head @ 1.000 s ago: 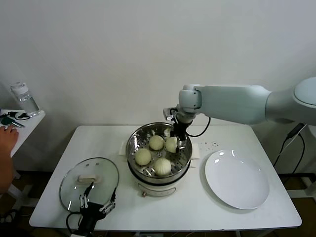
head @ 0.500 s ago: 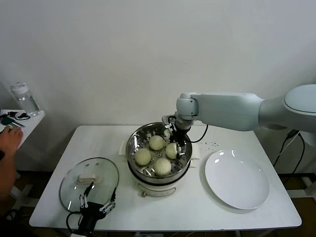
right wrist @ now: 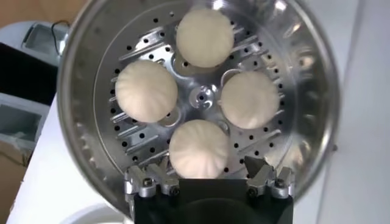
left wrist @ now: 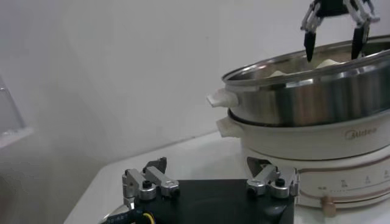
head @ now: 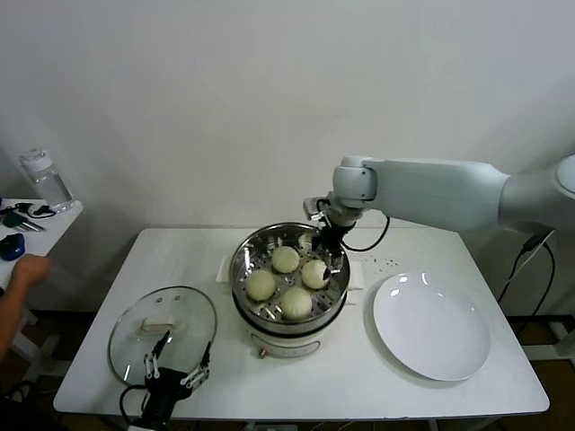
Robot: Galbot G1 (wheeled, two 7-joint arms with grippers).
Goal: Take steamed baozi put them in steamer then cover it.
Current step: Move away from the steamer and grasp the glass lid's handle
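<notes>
You have all four buns lying in the steamer, spread in a ring on its perforated floor. The steamer stands in the middle of the tabletop.

Your right gripper hangs over the far right part of the steamer, just above its rim, with its fingers spread apart and nothing between them. In the right wrist view the nearest bun lies directly below the gripper, between the two fingertips but clear of them, untouched. The other three buns sit farther in, each apart from the fingers.

The glass lid lies flat on the tabletop to the left of the steamer, near the front edge, handle up. Your left gripper waits low at the front edge, just at the near rim of the lid, fingers wide apart and holding nothing.

A white plate lies on the tabletop to the right of the steamer, well apart from both grippers.
</notes>
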